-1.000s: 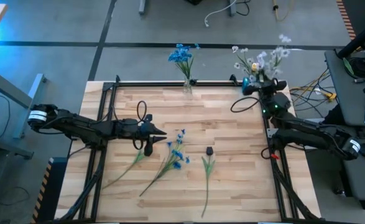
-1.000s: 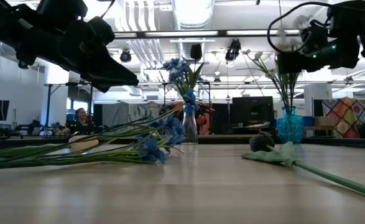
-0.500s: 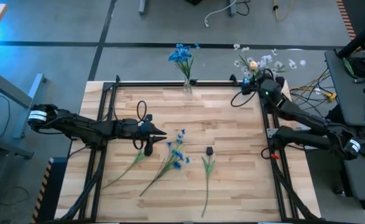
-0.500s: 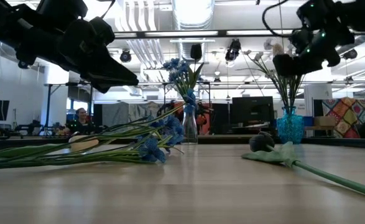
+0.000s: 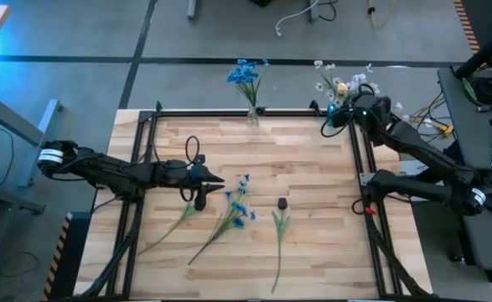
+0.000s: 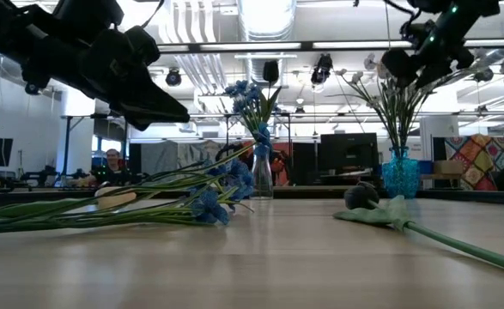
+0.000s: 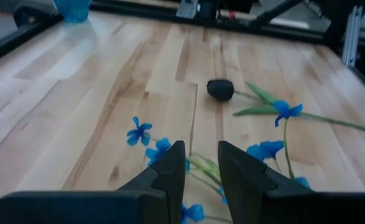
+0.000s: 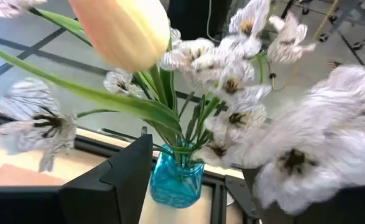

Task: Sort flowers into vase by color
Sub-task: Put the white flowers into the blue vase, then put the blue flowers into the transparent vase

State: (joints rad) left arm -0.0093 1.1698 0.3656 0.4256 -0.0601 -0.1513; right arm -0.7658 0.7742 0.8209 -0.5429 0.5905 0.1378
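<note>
The sorting is partly done: blue flowers (image 5: pixel 246 74) stand in a clear vase (image 5: pixel 252 116) at top centre, and white and pale yellow flowers (image 5: pixel 346 82) fill a blue vase (image 6: pixel 398 178) at the upper right, where the right gripper (image 5: pixel 352 107) hovers, jaws apart and empty. Three thin green-stemmed sprigs lie mid-bench (image 5: pixel 313 159), a blue-blossomed sprig (image 5: pixel 235 207) in the middle, a dark-headed sprig (image 5: pixel 280 220) to its right, and the third to its left. The left gripper (image 5: pixel 214 179) hangs just left of the blue-blossomed one, jaws slightly apart, empty.

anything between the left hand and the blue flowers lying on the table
Nothing visible. The left hand hovers with its fingers slightly apart just beside the blue flowers on the table, with only bare wood between them.
</note>
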